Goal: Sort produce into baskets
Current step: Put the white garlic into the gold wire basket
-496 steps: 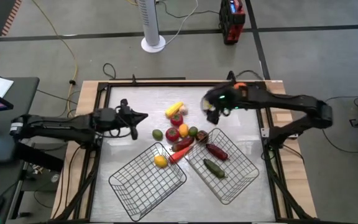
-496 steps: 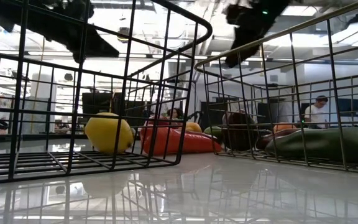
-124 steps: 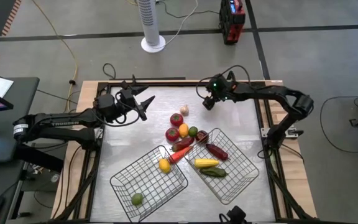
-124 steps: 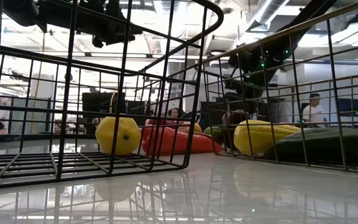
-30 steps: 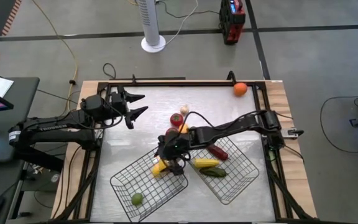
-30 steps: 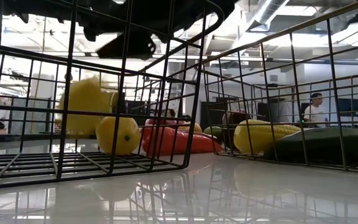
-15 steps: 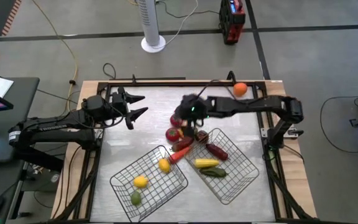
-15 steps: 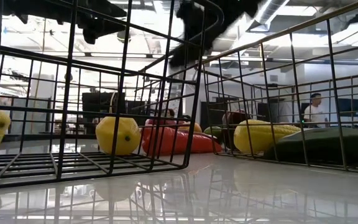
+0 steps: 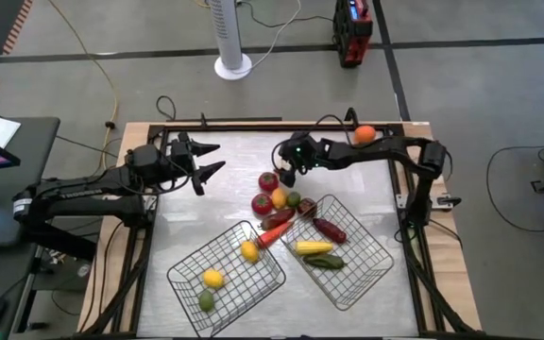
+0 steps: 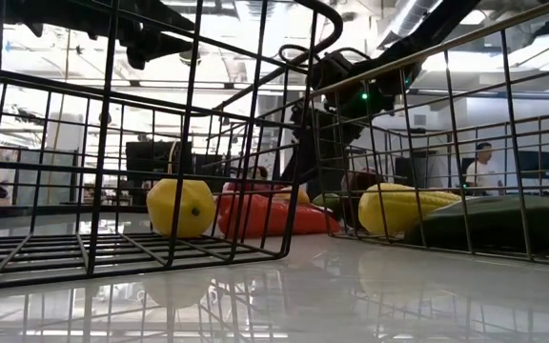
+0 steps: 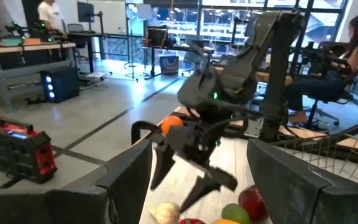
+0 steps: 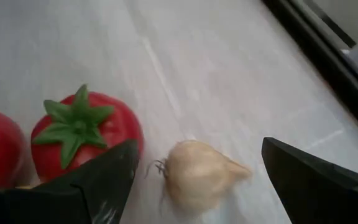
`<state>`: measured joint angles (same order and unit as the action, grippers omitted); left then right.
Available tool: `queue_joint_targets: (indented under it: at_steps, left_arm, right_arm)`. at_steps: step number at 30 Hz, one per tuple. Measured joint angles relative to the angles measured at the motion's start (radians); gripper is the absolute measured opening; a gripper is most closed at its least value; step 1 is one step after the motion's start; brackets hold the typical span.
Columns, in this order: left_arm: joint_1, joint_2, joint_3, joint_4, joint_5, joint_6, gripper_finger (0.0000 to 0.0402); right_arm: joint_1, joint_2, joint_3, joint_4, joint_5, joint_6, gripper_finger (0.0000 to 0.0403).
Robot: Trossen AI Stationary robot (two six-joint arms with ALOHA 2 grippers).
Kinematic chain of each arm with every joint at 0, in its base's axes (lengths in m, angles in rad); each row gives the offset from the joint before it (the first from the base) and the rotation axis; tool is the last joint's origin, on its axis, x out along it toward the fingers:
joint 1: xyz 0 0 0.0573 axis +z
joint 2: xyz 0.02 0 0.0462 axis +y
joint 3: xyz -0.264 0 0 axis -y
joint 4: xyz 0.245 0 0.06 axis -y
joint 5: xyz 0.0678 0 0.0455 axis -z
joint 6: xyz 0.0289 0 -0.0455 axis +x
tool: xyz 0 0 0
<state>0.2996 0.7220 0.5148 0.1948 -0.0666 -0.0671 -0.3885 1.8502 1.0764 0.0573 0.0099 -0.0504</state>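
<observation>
The right gripper [image 9: 286,168] hangs with its fingers spread wide and nothing between them, just above the pale garlic bulb [image 12: 199,175]. In the right wrist view the bulb lies framed between the two dark fingers, a red tomato [image 12: 83,133] close beside it. The bulb looks light and rigid — smooth, probably slick plastic — so I would take it across its fat middle rather than by the tapering tip, which might squirt out. From that gripper, the loose pile of produce [image 9: 277,206] sits at about six o'clock, and beyond it the two wire baskets [image 9: 227,278]: one at seven o'clock, the other [image 9: 352,255] at five. An orange [image 9: 365,135] rests alone at three o'clock by the table frame. The left gripper [image 9: 206,159] waits at nine o'clock, fingers parted, empty. From overhead the arm hides the bulb — only the wrist camera shows it clearly.
</observation>
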Motion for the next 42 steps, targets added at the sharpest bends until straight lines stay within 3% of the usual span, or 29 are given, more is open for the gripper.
queue_joint_targets:
  at_steps: [19,34,42]
  left_arm:
    - [-0.001,0.011,0.000,-0.002,-0.001,0.020,0.0251]
    - [-0.002,0.011,0.000,-0.002,-0.001,0.019,0.0251]
    - [-0.002,0.011,0.000,-0.005,-0.001,0.020,0.0251]
  right_arm:
    - [-0.001,0.086,-0.001,0.032,-0.015,-0.090,0.0364]
    - [0.014,0.075,0.001,0.000,-0.013,-0.082,0.0219]
    - [0.095,-0.083,0.065,-0.236,-0.010,-0.078,0.0208]
